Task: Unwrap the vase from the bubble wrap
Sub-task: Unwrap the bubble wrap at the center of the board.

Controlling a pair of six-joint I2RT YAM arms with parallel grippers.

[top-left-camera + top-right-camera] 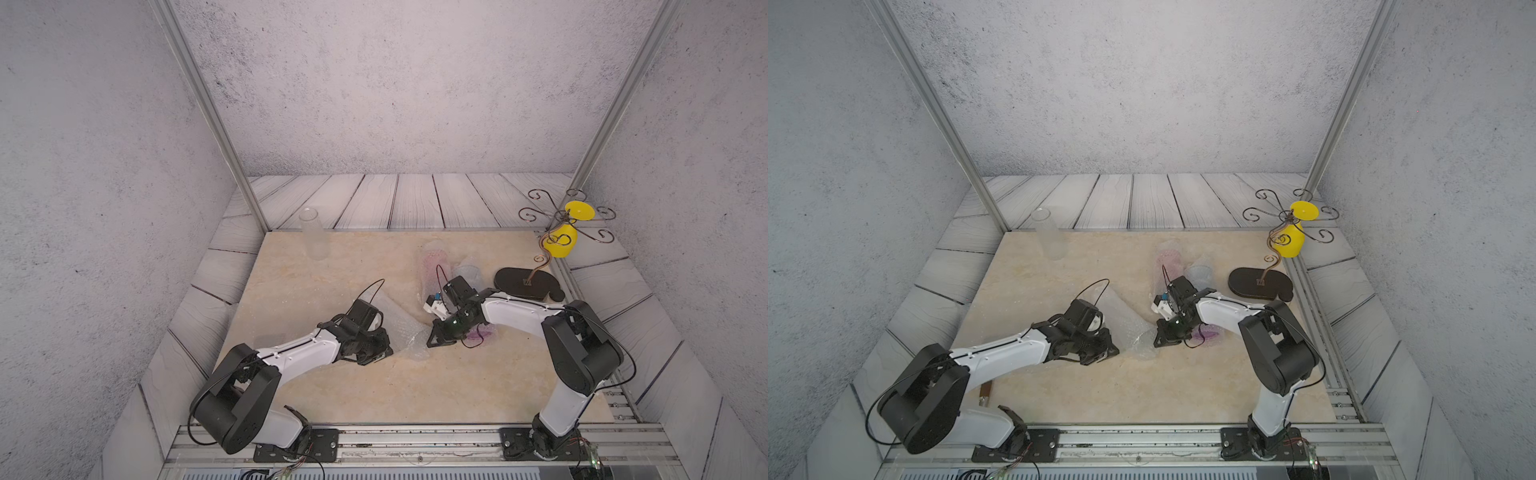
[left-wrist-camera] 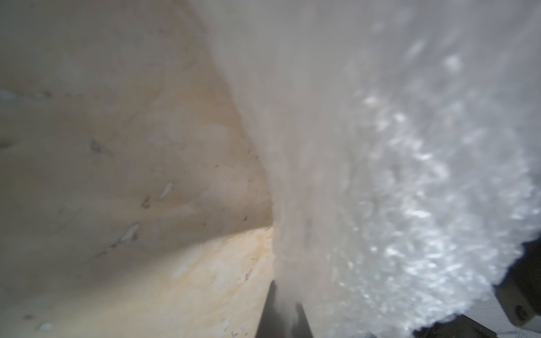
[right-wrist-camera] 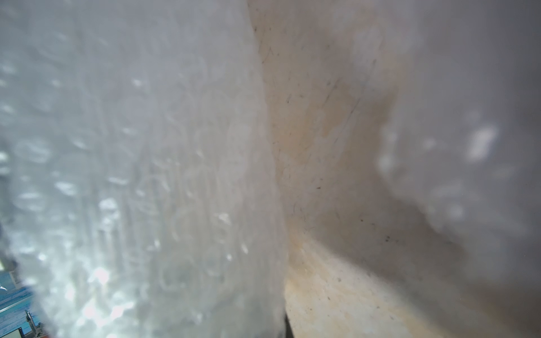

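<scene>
While pinching the bubble wrap [image 1: 403,328] from opposite edges, pressed together: left claw [image 1: 387,352], right claw [image 1: 431,343] | lies crumpled mid-tabletop [image 1: 332,395] between them | probably holds sheet taut for peeling away from purple vase [image 1: 490,332] beside right claw
</scene>
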